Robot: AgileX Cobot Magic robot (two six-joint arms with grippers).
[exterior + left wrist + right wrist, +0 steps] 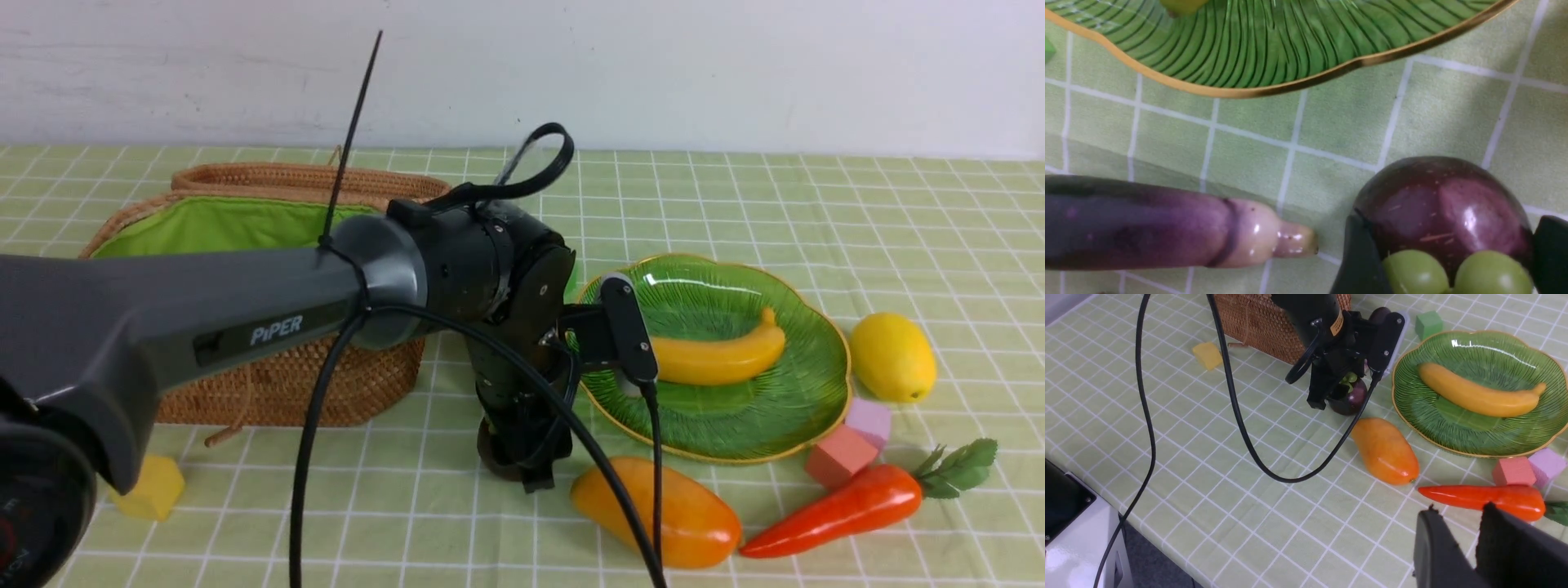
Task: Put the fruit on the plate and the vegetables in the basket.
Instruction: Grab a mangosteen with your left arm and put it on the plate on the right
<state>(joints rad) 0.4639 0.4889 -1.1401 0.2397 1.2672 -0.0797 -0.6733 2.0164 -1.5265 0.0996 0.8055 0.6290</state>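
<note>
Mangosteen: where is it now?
Left wrist view: the mangosteen sits on the cloth between the fingers of the left hand, near the plate, beside the eggplant.

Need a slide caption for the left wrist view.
Left gripper straddles the mangosteen on the checked tablecloth; eggplant lies alongside, apart from it, gold-rimmed green plate beyond.

The surface (816, 204) wears a pale green checked cloth. Left of the plate (735, 425) stands the basket (286, 384), with a yellow block (151, 488) beyond it. The lemon (892, 357) lies just right of the plate. The mango (657, 510) and carrot (841, 510) lie in front. A pink block (839, 456) and lilac block (870, 420) sit beside its front-right rim. The mangosteen (1443, 208) and eggplant (1147, 226) lie near its left rim.
</note>
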